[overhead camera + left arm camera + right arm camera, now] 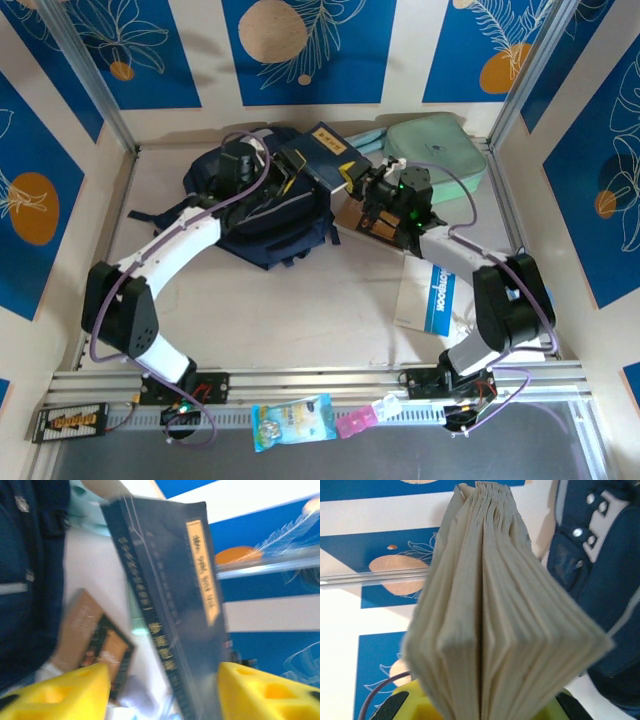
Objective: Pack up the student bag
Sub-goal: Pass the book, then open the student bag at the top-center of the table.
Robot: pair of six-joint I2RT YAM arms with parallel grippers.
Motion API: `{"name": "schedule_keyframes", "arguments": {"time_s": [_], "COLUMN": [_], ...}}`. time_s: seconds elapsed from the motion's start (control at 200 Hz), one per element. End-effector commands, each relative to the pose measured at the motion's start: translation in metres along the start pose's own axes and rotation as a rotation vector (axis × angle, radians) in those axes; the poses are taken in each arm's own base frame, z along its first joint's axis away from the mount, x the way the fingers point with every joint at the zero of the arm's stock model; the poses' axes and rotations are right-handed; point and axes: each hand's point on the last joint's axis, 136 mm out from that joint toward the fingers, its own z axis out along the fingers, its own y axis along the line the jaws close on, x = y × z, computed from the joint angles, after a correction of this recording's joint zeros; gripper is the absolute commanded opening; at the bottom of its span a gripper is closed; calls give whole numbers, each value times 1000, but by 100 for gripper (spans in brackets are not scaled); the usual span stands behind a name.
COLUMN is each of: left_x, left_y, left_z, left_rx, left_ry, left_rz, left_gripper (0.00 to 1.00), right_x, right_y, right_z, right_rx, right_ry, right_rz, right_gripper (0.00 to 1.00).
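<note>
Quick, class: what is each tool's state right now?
Left tool: open, book in the gap.
Right tool: closed on the book.

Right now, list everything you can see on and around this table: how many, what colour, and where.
student bag: one, dark navy, far centre-left of the table
dark book: one, navy cover with a yellow label, raised at the bag's right side
zip case: one, mint green, far right
brown book: one, brown, flat on the table under the right wrist
booklet: one, white with a blue band, near right
packet: one, light blue, near edge by the rail
pink item: one, beside the packet, too small to identify
left hand: one, yellow fingers, open around the dark book
right hand: one, yellow fingers, shut on the dark book's page edge
</note>
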Motion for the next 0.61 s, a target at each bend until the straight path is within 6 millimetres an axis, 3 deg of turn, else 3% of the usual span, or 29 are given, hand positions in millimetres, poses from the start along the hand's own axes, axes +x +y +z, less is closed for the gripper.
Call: {"name": "schedule_keyframes", "arguments": {"time_s": [0.0,0.16,0.265,0.41,0.6], "left_x": [10,21,20,12,15], "left_y": [40,70,87,116,148], "left_z": [-17,-19,-18,-13,4], "left_rx": [-164,-280,-354,-484,-550], "left_ry": [45,163,241,345,515], "left_rz": [209,516,752,990,1155], "left_gripper": [71,85,100,100,98], "right_x": [1,-1,-1,0,-2], "right_y": [-11,-28,-40,-52,-61], "right_z": [-20,-41,-52,-64,-77], "right_rx": [91,188,243,292,335], "right_ry": [-12,-25,-31,-37,-53], "right_rz": [-100,-134,-143,-141,-129], "right_gripper": [4,4,5,5,6]}}
